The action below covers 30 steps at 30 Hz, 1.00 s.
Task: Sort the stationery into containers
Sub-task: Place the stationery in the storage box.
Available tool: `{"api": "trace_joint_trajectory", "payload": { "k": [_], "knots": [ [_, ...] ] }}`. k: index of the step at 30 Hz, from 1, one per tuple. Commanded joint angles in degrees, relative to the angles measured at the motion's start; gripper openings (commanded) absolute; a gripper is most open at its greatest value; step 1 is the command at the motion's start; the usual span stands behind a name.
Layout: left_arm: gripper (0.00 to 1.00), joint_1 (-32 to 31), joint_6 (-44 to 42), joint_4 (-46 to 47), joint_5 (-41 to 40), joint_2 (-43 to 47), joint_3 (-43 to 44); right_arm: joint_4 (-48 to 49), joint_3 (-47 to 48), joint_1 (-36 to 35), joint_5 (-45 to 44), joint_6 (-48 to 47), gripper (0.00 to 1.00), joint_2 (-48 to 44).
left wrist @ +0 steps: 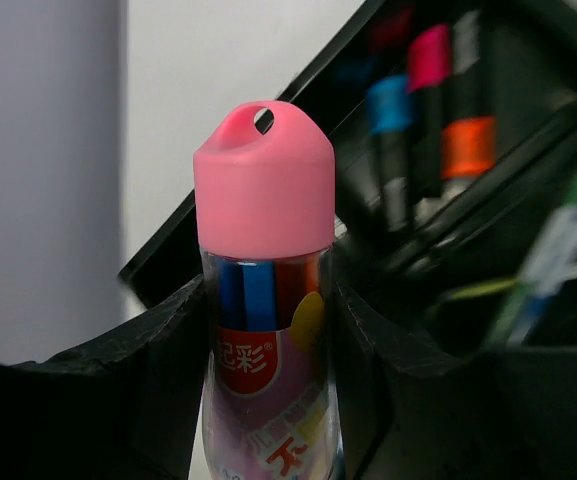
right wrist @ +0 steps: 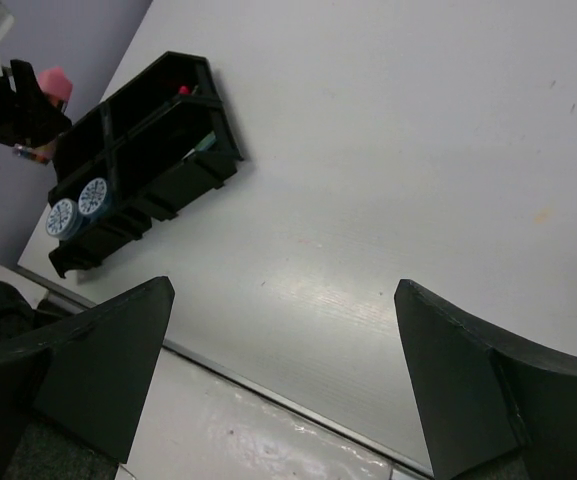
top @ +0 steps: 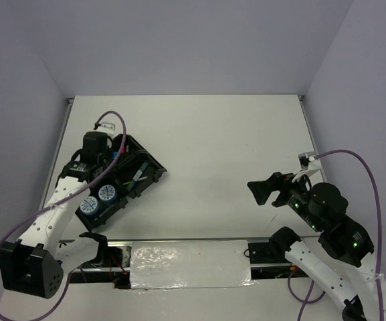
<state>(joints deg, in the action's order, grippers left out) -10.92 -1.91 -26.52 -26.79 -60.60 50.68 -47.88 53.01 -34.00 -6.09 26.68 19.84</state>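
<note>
My left gripper is shut on the pink-orange tube, a clear tube with a pink cap, held upright between both jaws. It hangs at the far left corner of the black organiser tray, where the left gripper sits in the top view. Highlighters with blue, pink and orange caps lie in one compartment, thin pens in another. Two blue-white tape rolls fill a near compartment. My right gripper stands open and empty, well right of the tray.
The right wrist view shows the tray, the tape rolls and the tube's pink cap at upper left, beyond the open right gripper. A silver taped strip runs along the near edge between the arm bases.
</note>
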Motion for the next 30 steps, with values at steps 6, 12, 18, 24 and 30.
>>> {"api": "trace_joint_trajectory", "payload": {
  "k": [6, 12, 18, 24, 30],
  "knots": [
    [0.00, 12.3, -9.2, 10.1, 4.5, 1.5, -4.7, 8.8, -6.3, -0.4, 7.3, -1.5, 1.00, -0.8],
    [0.00, 14.1, -11.3, 10.3, 9.8, 0.5, -6.9, 6.8, -6.4, -0.4, 7.2, -3.0, 1.00, -2.8],
    [0.00, 15.9, -9.1, 10.3, 9.1, 1.6, -10.0, 5.3, -6.2, -0.4, 6.4, -3.9, 1.00, -4.7],
    [0.19, 16.0, -8.5, 11.2, 7.5, 0.2, -10.2, 4.4, -6.2, -0.4, 6.7, -3.5, 1.00, -5.9],
    [0.35, 16.0, -8.2, 12.0, 6.5, -0.9, -9.7, 3.9, -5.6, -0.5, 6.4, -3.6, 1.00, -6.0]
  ]
}}
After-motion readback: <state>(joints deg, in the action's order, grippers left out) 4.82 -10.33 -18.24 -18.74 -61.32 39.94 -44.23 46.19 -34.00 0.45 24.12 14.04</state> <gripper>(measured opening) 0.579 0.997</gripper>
